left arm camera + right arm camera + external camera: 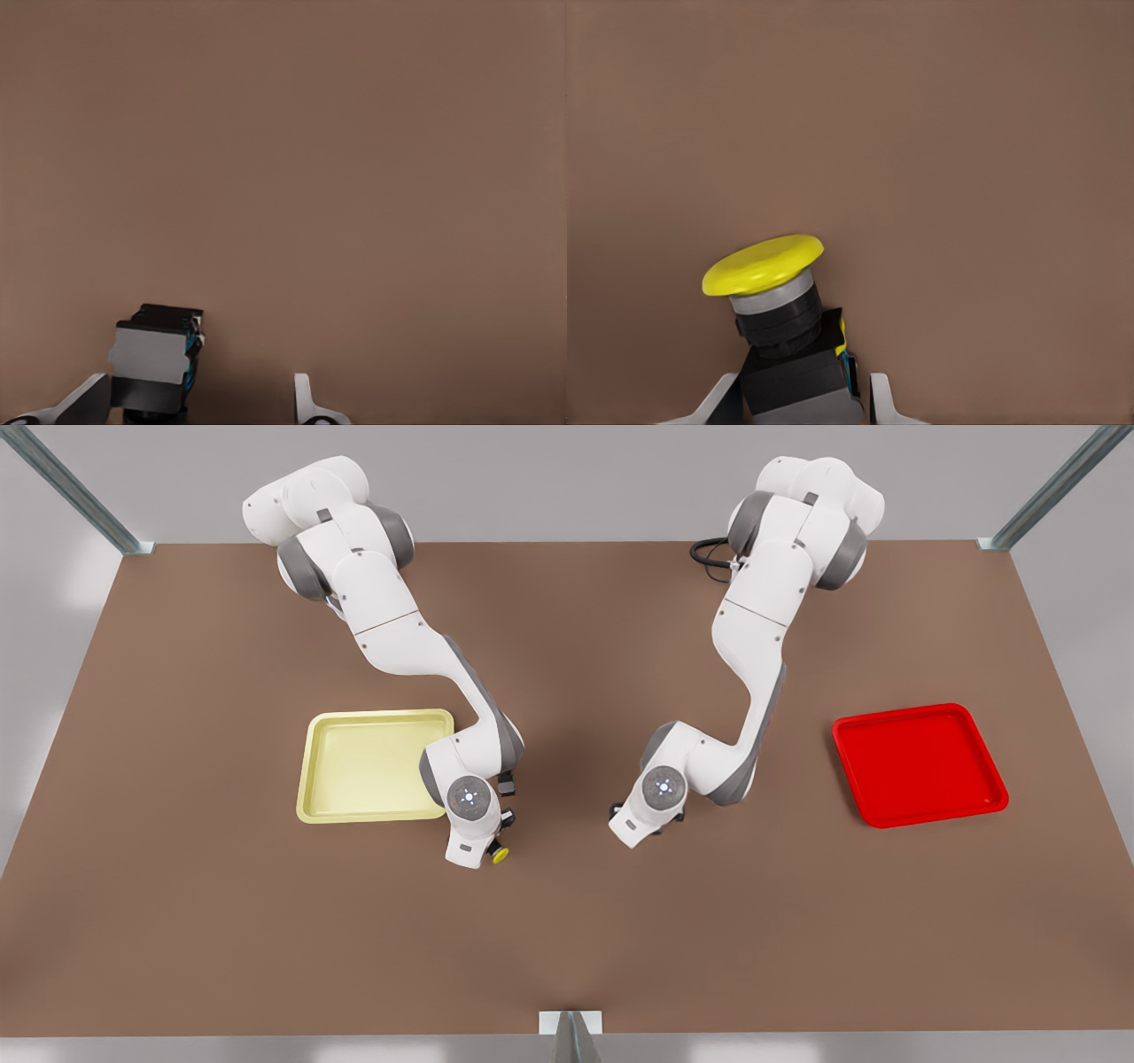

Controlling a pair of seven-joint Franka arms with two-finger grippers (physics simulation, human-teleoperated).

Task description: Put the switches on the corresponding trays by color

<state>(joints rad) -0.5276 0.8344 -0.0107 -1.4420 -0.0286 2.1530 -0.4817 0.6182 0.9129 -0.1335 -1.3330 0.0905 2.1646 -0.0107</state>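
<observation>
The yellow-capped switch (764, 266) sits tilted between the fingers of my right gripper (802, 394), which is shut on its black body. In the front view this gripper (490, 852) is on the left, just off the near corner of the pale yellow tray (372, 717), with the yellow cap (500, 855) poking out. My left gripper (197, 398) is open around a second switch (155, 359), which rests against one finger; its body is grey and black and its cap colour is hidden. That gripper (620, 819) is low at the table's middle. The red tray (921, 766) lies further right.
The brown table (567, 939) is bare between and in front of the two arms. Metal frame posts stand at the far corners (124, 540), and a small bracket (570, 1023) sits at the middle of the near edge.
</observation>
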